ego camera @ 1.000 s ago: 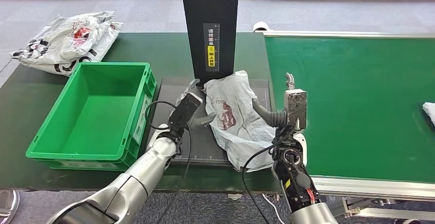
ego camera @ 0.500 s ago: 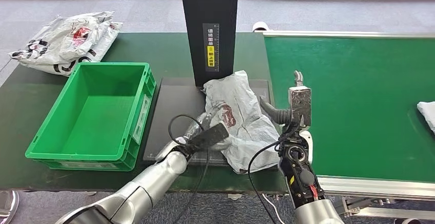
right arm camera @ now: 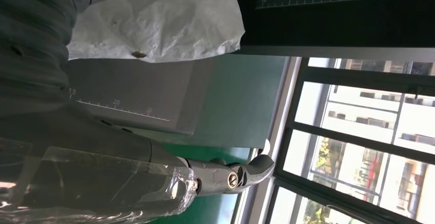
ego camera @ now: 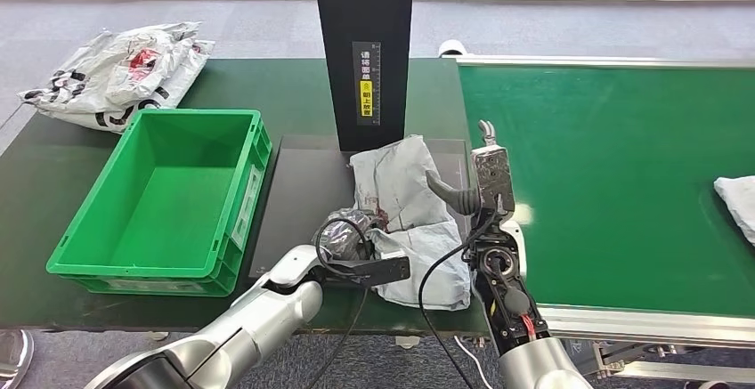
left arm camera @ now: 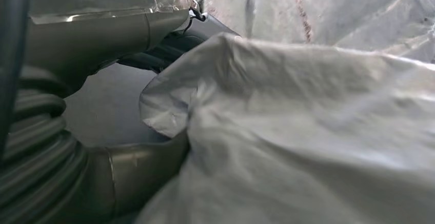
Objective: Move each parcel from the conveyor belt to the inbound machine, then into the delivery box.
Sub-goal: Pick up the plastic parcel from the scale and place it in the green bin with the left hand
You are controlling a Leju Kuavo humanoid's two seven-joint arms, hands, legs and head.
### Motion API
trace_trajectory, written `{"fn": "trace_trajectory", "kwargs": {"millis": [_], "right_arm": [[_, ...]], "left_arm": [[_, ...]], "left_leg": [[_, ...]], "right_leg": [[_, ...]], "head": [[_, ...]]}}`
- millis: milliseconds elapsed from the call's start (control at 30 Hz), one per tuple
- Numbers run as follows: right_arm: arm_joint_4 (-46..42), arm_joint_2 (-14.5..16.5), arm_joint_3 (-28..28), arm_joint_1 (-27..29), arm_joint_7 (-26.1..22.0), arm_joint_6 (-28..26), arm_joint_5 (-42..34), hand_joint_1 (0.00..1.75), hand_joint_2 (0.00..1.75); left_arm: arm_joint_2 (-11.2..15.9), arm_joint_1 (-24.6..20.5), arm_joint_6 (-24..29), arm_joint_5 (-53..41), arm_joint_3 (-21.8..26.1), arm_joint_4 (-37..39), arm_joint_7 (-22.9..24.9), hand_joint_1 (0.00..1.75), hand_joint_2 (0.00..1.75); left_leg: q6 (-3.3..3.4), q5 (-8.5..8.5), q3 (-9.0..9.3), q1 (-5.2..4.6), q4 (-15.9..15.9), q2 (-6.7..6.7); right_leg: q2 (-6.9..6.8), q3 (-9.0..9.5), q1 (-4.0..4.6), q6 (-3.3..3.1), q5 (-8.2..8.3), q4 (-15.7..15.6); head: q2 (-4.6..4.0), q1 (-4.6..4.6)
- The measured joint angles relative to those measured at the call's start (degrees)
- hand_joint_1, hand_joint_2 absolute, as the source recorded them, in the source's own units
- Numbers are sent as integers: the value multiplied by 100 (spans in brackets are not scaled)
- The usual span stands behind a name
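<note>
On the scanner plate (ego camera: pixel 298 184), left robot hand (ego camera: pixel 352 239) grips parcel (ego camera: pixel 405 202); right robot hand (ego camera: pixel 476 189) open.

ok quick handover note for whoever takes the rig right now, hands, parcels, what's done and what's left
Left hand: fingers closing on the left edge of the parcel; a firm hold can't be confirmed.
Right hand: open, beside the parcel's right edge.
Parcel lies on the scanner plate under the black post.
Green box is empty.
Another parcel waits at the belt's far right.
Done: belt to scanner.
Left: parcel into the green box, then the next one.
</note>
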Motion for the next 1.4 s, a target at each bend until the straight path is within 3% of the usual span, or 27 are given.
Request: {"fn": "trace_trajectory", "kwargs": {"millis": [267,433,667,867,1067,1200,1400], "right_arm": [[66,25,0,-17,8,15,9,0,175],[98,29,0,-13,-3,79,49,0,175],[150,43,0,44,-36,81,-14,0,175],[133,42,0,223,-26,6,-67,0,175],[-121,26,0,466,126,-66,-128,0,175],[-344,-28,0,575,208,-83,-156,0,175],[-515,-67,0,640,239,-85,-157,0,175]], "left_arm": [[35,0,11,-4,-22,34,22,175,175],[63,78,316,-164,22,14,34,175,175],[168,396,826,-25,806,-642,-378,175,175],[534,92,1463,-1281,1626,-1872,376,175,175],[890,-509,1961,-2983,2259,-2199,1098,175,175],[1022,-703,2306,-3340,2502,-2126,1221,175,175],[1096,-783,2371,-3390,2659,-2023,1235,175,175]], "left_leg": [[0,0,16,0,0,0],[0,0,18,0,0,0],[-3,3,9,2,0,3],[-5,10,-10,4,0,3],[-5,10,-13,4,0,5],[-5,9,-16,4,0,6],[-5,9,-16,3,1,5]], "right_leg": [[0,16,0,0,0,0],[0,17,0,0,0,0],[3,3,1,0,0,1],[3,-16,5,-3,4,5],[5,-22,4,-3,4,5],[6,-25,3,-3,4,5],[5,-24,2,-3,4,4]], "head": [[0,0],[1,0],[1,1],[-1,1],[0,0],[0,1],[1,1]]}}
